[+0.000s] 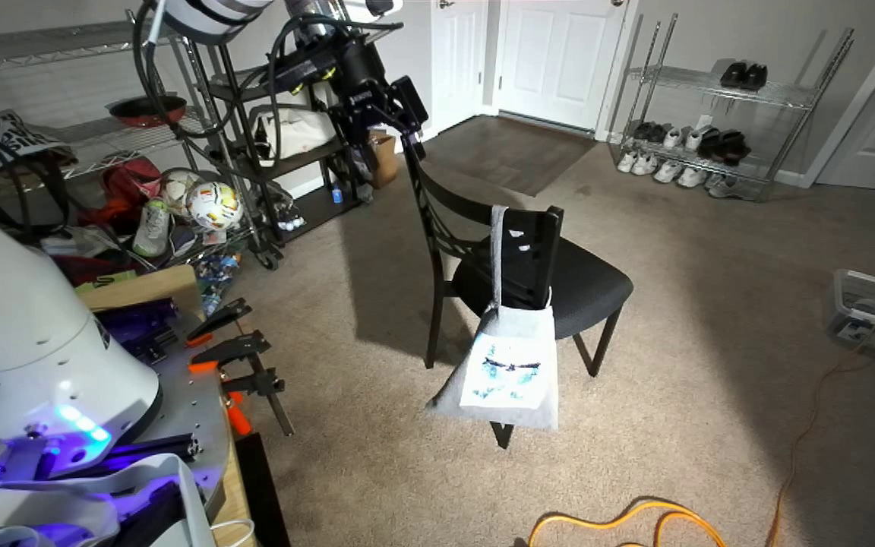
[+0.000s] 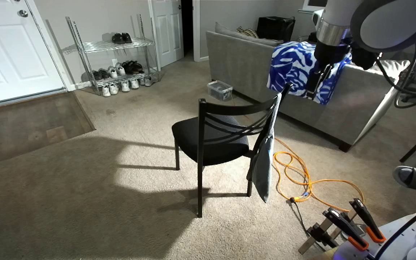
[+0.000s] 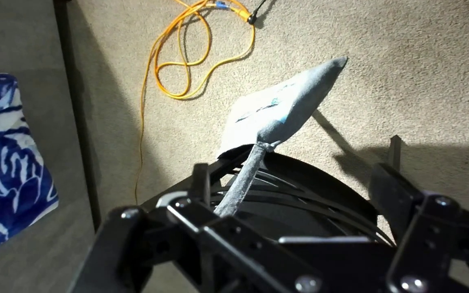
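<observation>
While a big gray couch [image 2: 240, 54] stands farther off in an exterior view, the black chair [image 2: 226, 144] stands nearer, and a blue and white cloth [image 2: 291, 68] hangs over the couch's back. An orange cord [image 2: 309, 183] lies in loops near the chair. A gray cloth bag [image 1: 513, 380], with a white patch on its side, hangs from one top corner of the chair's back. It looks flat, so I think it is light. It should be soft and floppy, so it may swing or fold when bumped. It should not break, and rough cloth should not slip much. The claw [image 3: 293, 179] is spread wide and has nothing in its grip. It hangs up near the chair's back; I cannot tell if a tip touches the chair. The bag's thin strap [image 3: 242, 181] looks like the best place to pinch, up where it goes over the top bar.
</observation>
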